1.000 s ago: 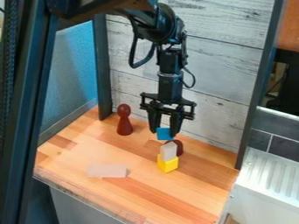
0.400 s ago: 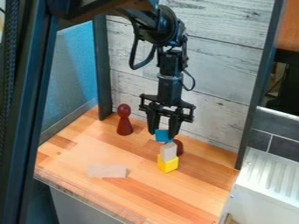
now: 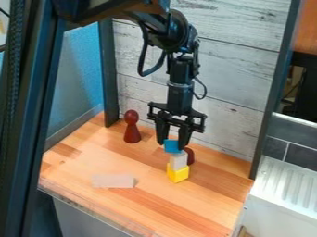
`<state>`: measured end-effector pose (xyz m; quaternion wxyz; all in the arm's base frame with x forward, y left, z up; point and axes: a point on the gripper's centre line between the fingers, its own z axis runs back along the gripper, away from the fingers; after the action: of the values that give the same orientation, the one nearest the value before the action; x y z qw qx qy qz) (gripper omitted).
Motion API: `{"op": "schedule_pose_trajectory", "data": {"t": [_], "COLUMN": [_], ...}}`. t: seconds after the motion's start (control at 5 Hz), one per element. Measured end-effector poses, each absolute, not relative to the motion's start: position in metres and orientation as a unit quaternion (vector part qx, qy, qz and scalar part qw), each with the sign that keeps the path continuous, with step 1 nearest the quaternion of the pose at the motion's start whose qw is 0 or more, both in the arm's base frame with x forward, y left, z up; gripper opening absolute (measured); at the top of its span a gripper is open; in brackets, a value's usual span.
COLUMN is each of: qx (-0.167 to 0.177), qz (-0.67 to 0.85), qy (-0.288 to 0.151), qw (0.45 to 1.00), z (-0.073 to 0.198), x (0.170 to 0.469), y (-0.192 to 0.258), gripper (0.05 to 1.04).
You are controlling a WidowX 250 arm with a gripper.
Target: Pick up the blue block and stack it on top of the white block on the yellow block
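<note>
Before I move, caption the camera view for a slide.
Black two-finger pincer holding a small blue block over a pale grey block stacked on a yellow cube, wooden surface below.

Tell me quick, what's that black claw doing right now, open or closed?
Gripper: closed on the blue block, held right at the top of the grey block.

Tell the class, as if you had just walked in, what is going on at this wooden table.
A black robot arm is holding a small blue block between the fingers of its gripper, at the top of a little stack. Below it, a pale grey block stands on a yellow one; whether the blue block touches the grey one is hard to tell. A dark red peg figure and a flat, pale block are on the table too.
</note>
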<state>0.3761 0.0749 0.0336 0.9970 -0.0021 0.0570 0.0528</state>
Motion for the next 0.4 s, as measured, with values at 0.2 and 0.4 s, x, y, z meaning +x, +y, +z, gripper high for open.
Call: {"op": "schedule_pose_trajectory", "data": {"t": [0.2, 0.4], "qx": [-0.001, 0.003], "qz": [0.050, 0.047], "qy": [0.057, 0.063], "qw": [0.997, 0.997], "z": [0.0336, 0.0277], "x": [0.3768, 0.3760], "y": [0.0717, 0.0732], "gripper": [0.533, 0.533]}}
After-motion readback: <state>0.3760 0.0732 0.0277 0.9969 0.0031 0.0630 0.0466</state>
